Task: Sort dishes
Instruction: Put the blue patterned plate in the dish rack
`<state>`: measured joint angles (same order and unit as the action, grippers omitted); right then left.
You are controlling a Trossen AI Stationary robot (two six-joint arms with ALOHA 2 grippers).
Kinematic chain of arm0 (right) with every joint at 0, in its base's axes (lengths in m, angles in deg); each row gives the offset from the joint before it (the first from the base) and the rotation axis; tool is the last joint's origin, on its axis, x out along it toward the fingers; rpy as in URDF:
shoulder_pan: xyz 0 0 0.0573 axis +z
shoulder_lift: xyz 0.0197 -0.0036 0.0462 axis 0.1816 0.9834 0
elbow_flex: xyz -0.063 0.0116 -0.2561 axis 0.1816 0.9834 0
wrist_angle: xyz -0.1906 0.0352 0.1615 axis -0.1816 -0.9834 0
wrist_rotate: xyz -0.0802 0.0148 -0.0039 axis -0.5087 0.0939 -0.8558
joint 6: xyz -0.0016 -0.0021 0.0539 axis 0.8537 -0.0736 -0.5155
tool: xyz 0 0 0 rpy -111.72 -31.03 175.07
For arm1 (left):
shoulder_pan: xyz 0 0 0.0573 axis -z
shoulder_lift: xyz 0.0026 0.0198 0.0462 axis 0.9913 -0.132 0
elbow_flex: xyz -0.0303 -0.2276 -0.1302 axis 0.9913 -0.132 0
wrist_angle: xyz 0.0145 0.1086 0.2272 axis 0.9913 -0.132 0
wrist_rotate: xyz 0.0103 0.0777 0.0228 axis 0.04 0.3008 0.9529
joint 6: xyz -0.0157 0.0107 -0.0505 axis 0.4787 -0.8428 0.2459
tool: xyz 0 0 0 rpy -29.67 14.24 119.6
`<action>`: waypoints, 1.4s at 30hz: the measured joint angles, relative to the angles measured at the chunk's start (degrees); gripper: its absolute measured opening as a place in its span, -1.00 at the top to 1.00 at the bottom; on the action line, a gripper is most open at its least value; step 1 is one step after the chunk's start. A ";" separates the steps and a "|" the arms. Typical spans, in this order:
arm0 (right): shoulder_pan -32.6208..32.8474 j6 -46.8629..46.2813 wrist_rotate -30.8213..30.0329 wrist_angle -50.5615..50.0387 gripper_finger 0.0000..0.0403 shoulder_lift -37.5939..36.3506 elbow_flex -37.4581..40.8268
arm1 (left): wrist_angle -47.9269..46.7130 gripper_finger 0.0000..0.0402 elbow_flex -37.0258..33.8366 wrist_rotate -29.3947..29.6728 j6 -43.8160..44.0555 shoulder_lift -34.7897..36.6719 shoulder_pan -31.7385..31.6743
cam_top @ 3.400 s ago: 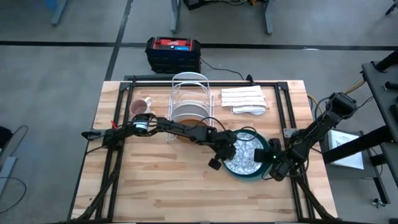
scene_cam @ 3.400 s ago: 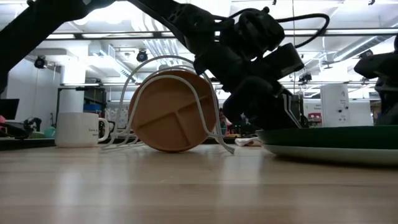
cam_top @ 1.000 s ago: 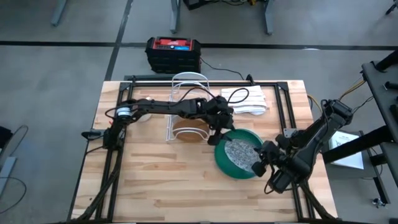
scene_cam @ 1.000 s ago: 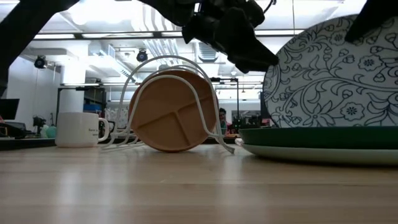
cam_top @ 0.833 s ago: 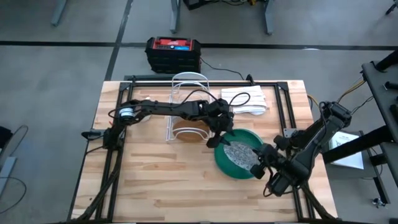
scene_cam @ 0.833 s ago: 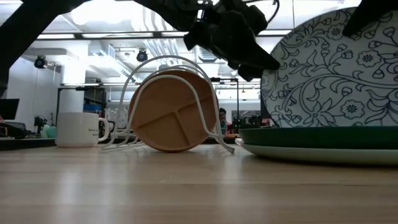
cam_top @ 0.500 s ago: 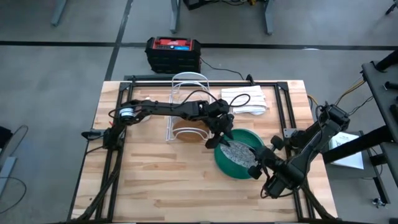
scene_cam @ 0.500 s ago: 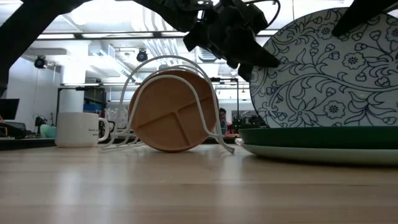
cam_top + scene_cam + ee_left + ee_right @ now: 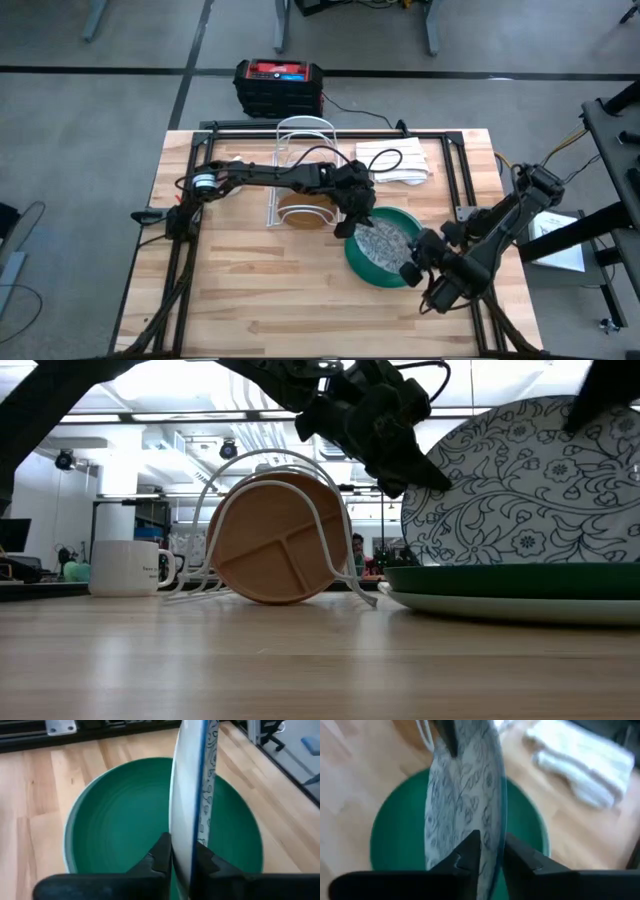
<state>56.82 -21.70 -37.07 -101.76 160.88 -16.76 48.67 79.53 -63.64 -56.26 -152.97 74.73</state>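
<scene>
We hold the patterned plate (image 9: 385, 243) up on its edge over the green plate (image 9: 352, 262), at 4 o'clock on the table. Our left gripper (image 9: 181, 857) pinches its rim. Our right gripper (image 9: 487, 849) straddles the other side, maybe loosening, so 1 arm can carry it to the rack (image 9: 303, 140).

overhead, table-level, two wrist views (all sharing green plate (image 9: 385, 268))

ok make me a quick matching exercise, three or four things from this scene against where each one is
Things:
1. tan-brown plate
2. patterned plate
3. green plate
4. mug

Places:
A. flat on the table
B. in the wire rack
C. on edge above the green plate, left pincer on its rim
D. beside the rack

Pairs: 1-B, 2-C, 3-A, 4-D
</scene>
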 joint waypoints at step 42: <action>-0.15 -1.49 5.58 2.82 0.89 -10.72 3.08 | -8.64 0.08 0.20 -1.44 -7.04 10.77 0.00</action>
<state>56.68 -23.18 -31.49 -98.94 150.16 -13.68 40.04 79.73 -65.08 -63.30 -142.20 74.73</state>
